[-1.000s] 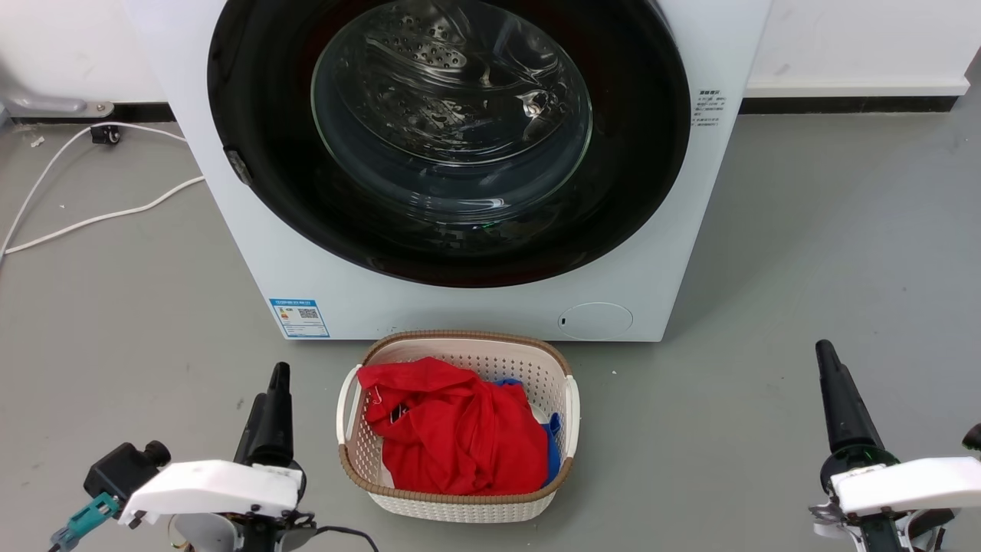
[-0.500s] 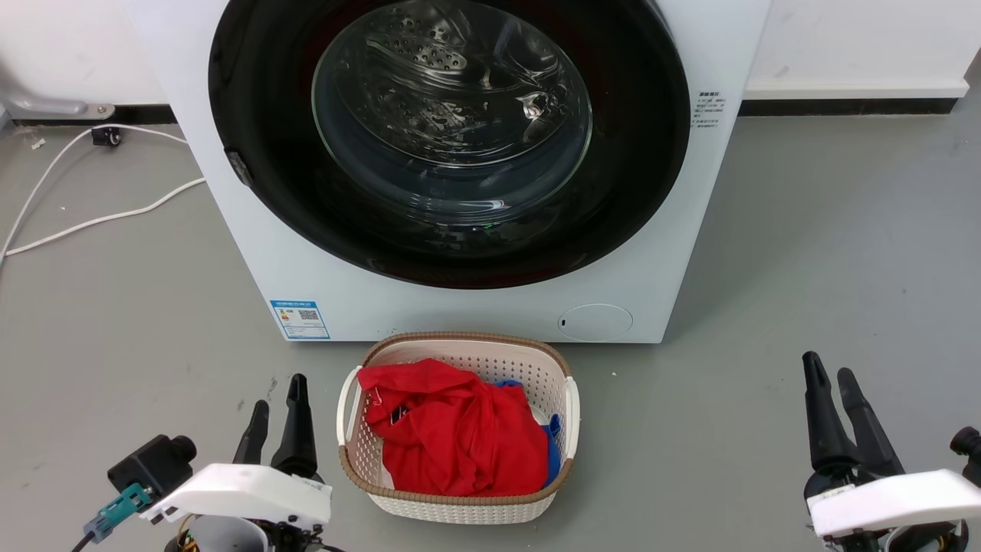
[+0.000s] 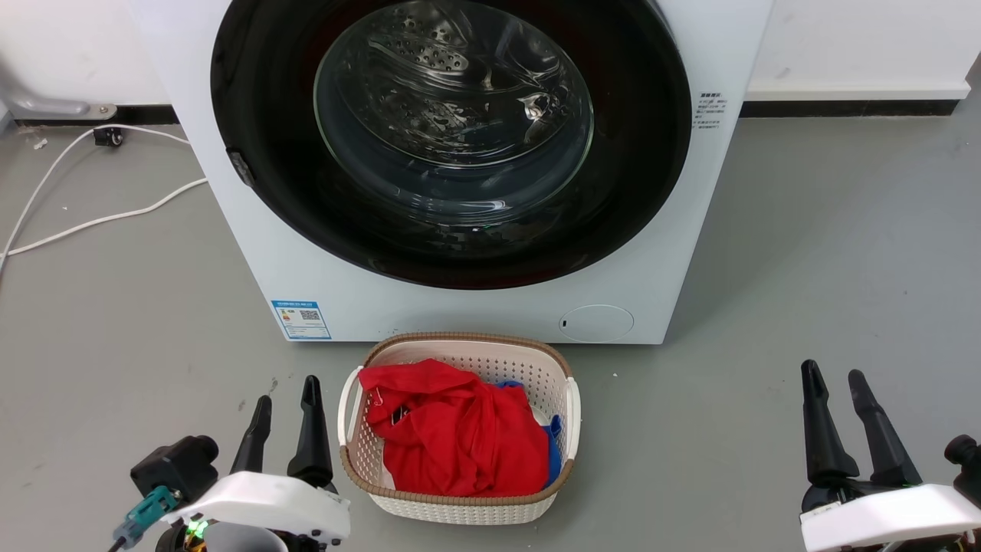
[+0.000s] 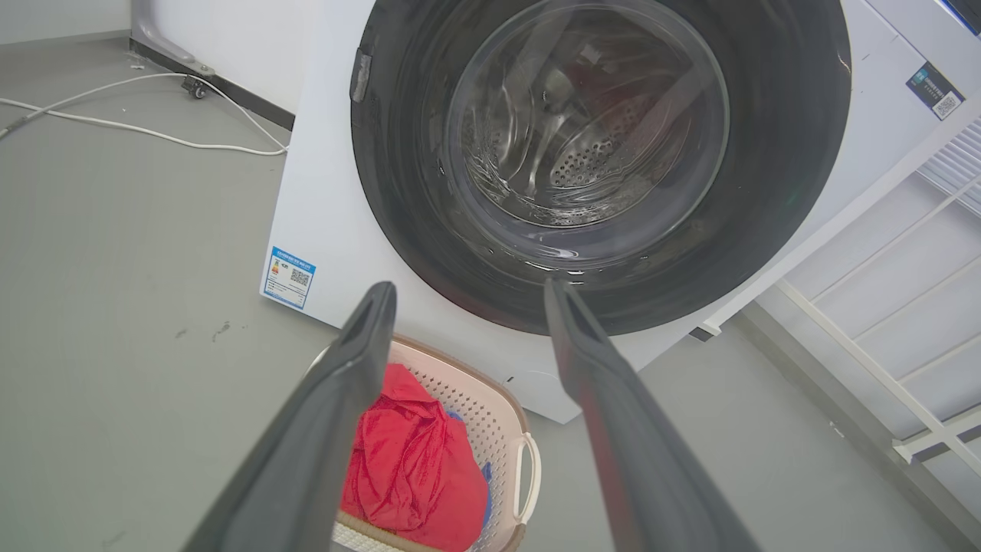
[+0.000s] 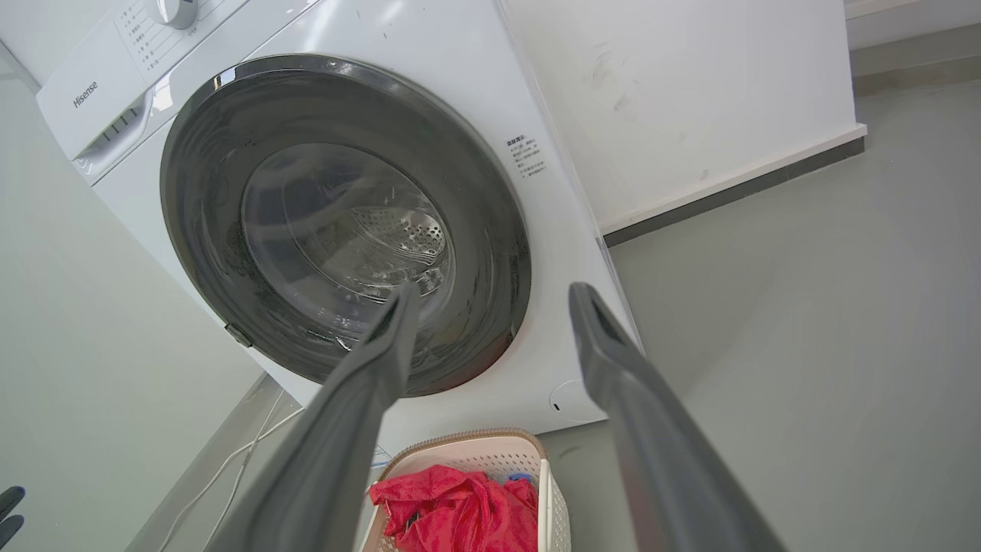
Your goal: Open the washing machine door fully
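The white washing machine (image 3: 460, 310) stands straight ahead on the grey floor. Its round glossy black washing machine door (image 3: 452, 138) lies flush against the front, and the steel drum shows through the glass bowl. A small latch piece (image 3: 239, 167) sits on the door's left rim. My left gripper (image 3: 287, 391) is open low on the left, beside the basket and well short of the door. My right gripper (image 3: 831, 369) is open low on the right, over bare floor. In the wrist views the left gripper (image 4: 467, 285) and right gripper (image 5: 494, 287) both point at the door (image 4: 598, 153) (image 5: 345, 230) with nothing between their fingers.
A white woven basket (image 3: 460, 506) with red cloth (image 3: 452, 429) stands on the floor just in front of the machine, between my arms. White cables (image 3: 100, 218) trail over the floor at the left. A white wall with a dark skirting (image 3: 843, 103) runs behind.
A second ago each gripper showed as a single dark shape; now both show two spread fingers. The left gripper has shifted right towards the basket and both have stayed at about the same height.
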